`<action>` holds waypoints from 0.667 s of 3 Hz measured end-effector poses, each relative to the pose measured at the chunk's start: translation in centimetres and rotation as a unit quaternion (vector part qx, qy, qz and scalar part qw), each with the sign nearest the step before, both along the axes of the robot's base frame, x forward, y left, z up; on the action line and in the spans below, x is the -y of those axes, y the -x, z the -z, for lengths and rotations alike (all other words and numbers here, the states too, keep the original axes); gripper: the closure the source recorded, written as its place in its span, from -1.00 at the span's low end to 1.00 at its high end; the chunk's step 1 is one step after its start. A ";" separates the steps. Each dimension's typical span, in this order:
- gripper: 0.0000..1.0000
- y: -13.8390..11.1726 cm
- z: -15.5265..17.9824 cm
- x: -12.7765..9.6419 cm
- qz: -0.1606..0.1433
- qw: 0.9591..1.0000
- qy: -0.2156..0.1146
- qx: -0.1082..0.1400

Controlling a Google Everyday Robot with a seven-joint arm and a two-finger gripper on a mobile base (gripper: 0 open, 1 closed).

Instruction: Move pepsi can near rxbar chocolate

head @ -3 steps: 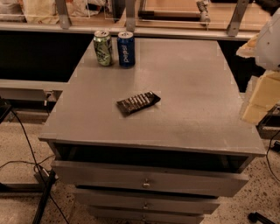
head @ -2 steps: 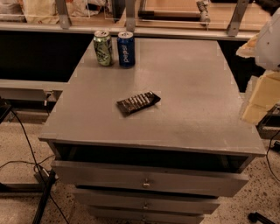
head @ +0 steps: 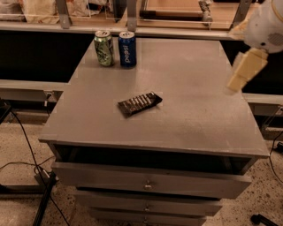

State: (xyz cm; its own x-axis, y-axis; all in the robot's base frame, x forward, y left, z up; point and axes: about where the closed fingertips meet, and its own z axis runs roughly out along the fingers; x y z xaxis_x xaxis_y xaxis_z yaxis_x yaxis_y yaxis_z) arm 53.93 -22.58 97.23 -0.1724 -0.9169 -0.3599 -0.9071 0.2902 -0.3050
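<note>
Nearest the camera, the grey cabinet's top drawer (head: 148,178) stands a little pulled out below the table top (head: 194,119), and dark cables (head: 26,145) trail over the speckled floor to the near left of the rxbar chocolate (head: 139,103). The rxbar chocolate lies flat about mid-table, its long axis slanted from near-left up to far-right, pale lettering facing up. Well beyond it and slightly to its left, near the table's far edge, the pepsi can (head: 127,48) stands upright: its long axis is vertical, silver top up, white lettering running down the side that faces the camera. Just to the can's left stands a green-and-white can (head: 104,47), also upright; whether the two touch cannot be told. Bare table top lies between the pepsi can and the rxbar chocolate, with nothing standing in the way. Far to the right of the rxbar chocolate, the cream-coloured gripper (head: 247,68) hangs in the air above the table's right edge, blurred; it stands fully open, and nothing is seen in its hold. Against the frame a second ago, the gripper has come in leftward over the table's edge, while the rxbar chocolate and both cans sit where they were. Beyond the cans, a wooden shelf (head: 177,11) with metal uprights runs across the back.
</note>
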 end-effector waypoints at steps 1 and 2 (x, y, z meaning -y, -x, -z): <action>-1.00 -7.7 -0.3 -1.1 0.000 0.997 -0.069 0.044; -1.00 -13.9 -2.2 -3.5 0.011 0.983 -0.154 0.098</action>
